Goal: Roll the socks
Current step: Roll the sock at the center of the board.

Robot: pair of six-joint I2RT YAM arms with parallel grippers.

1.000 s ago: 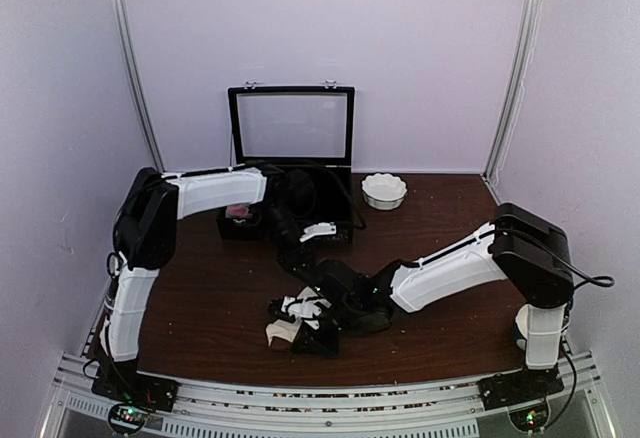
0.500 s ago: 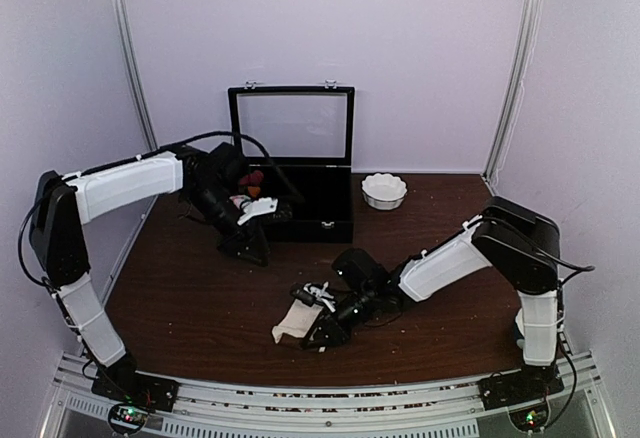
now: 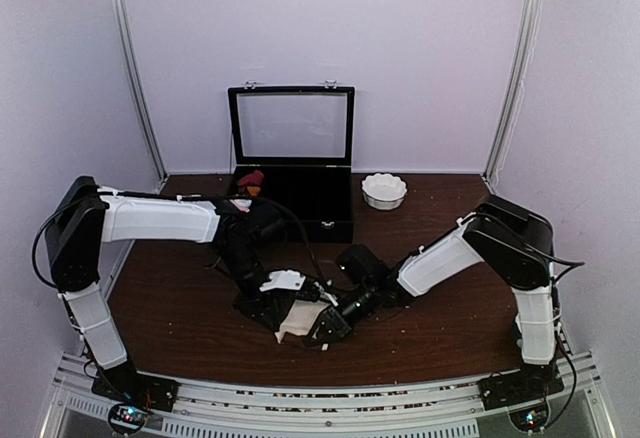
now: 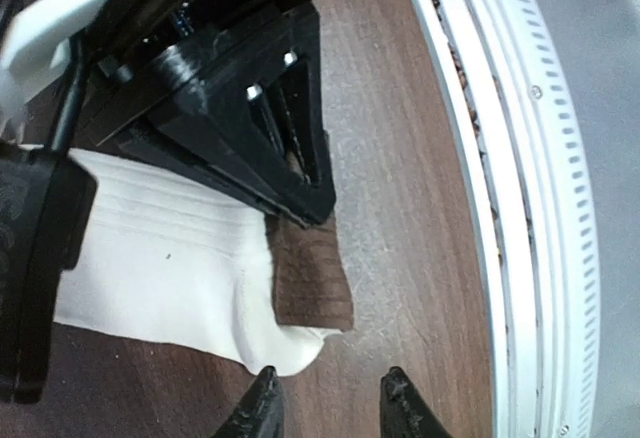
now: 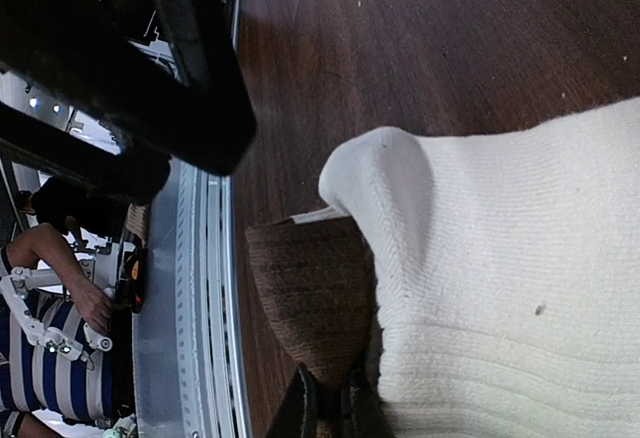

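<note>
The socks (image 3: 300,320) lie flat on the desk (image 3: 180,298), front and centre, between the two hands. Only two parts can be told apart: a cream sock (image 4: 170,258) on top, and a brown toe piece (image 4: 310,278) sticking out from under it.

Orientation: in the left wrist view the cream sock's long axis runs across the frame, roughly crosswise to the front rail (image 4: 510,208). Its rounded end points toward that rail. Its other end is hidden under the arms. The brown toe piece points along the rail.

Right hand (image 5: 328,408): jaws closed, pinching the socks where the brown piece meets the cream edge.

Left hand (image 4: 330,403): fingers parted with bare wood between them and nothing held. One fingertip is just beside the cream sock's rounded end.

Clearances: a strip of bare wood separates the socks from the rail. Open desk lies to the left and right of the hands. At the far side, well apart, stand a black case (image 3: 310,198) with its lid raised, a dark red bundle (image 3: 250,178) in it, and a white bowl (image 3: 384,190).
</note>
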